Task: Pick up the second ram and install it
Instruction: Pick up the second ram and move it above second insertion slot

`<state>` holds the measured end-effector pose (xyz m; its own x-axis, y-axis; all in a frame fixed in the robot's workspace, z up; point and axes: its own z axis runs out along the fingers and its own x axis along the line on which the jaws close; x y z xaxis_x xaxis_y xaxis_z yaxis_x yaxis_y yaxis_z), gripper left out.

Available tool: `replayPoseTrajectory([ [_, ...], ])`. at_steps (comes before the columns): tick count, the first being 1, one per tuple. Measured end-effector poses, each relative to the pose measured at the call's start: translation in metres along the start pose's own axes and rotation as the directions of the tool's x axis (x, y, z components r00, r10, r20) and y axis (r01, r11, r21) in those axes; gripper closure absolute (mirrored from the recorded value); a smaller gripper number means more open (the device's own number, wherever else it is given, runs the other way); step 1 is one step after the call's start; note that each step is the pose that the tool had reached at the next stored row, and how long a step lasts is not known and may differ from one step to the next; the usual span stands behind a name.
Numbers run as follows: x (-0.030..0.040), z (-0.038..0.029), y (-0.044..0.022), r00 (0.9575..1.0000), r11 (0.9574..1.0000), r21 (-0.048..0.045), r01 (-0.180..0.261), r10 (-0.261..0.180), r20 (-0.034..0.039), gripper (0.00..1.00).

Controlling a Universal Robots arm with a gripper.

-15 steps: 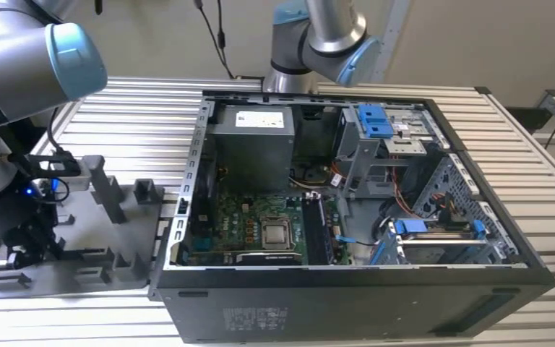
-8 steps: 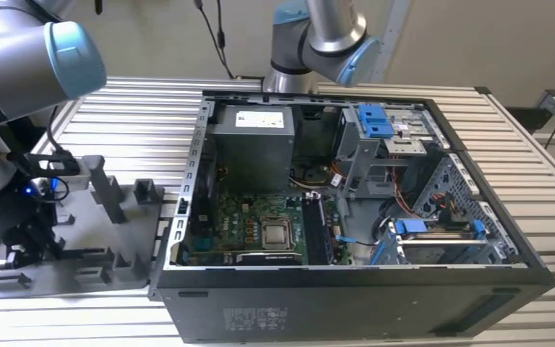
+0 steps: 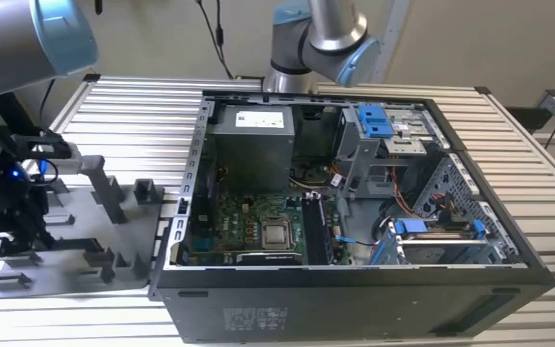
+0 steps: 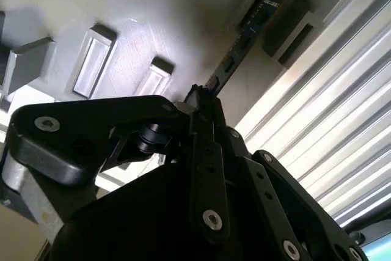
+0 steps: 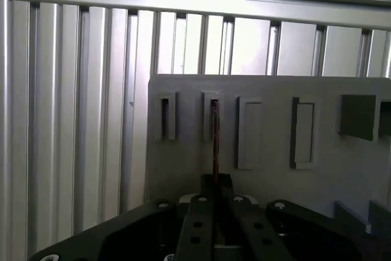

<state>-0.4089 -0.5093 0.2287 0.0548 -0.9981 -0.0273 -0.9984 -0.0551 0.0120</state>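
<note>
I see 1 open PC box (image 3: 355, 289) and 1 grey plate (image 3: 75, 278) w/ blocks. There's 1 ram stick (image 5: 215, 139) & 1 gripper (image 5: 217, 180).

Slatted metal table (image 3: 133, 116) under everything, bright ribs side by side in both wrist views. Toward the exterior view's right, an open dark computer case (image 3: 355, 289), side panel off. Inside: grey power supply (image 3: 251, 148) at the far end, green motherboard (image 3: 243, 228) nearer, square silver processor (image 3: 277, 235) on it, blue drive brackets (image 3: 374, 119) further right. Just beside the case, on the exterior view's left, a flat grey holder plate (image 3: 75, 271) with upright blocks (image 3: 147, 191).
</note>
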Motion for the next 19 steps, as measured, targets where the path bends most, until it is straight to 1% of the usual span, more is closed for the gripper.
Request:
replayPoseTrajectory([
  [9, -0.0011, -0.0397, 0.0005, 1.0, 1.0, -0.0002, 0.0, 0.0, -0.0019, 0.86],
  [11, -0.0013, -0.0468, 0.0006, 1.0, 1.0, 0.0, -0.002, 0.002, -0.0018, 0.86],
  [13, -0.0014, -0.0507, 0.0006, 0.9999, 0.9999, 0.0, -0.012, 0.012, -0.0018, 0.86],
  [16, -0.0014, -0.0535, 0.0006, 0.9993, 0.9993, 0.0009, -0.038, 0.038, -0.0013, 0.86],
  [19, -0.0016, -0.0584, 0.0007, 0.9991, 0.9991, 0.001, -0.043, 0.043, -0.0011, 0.86],
])
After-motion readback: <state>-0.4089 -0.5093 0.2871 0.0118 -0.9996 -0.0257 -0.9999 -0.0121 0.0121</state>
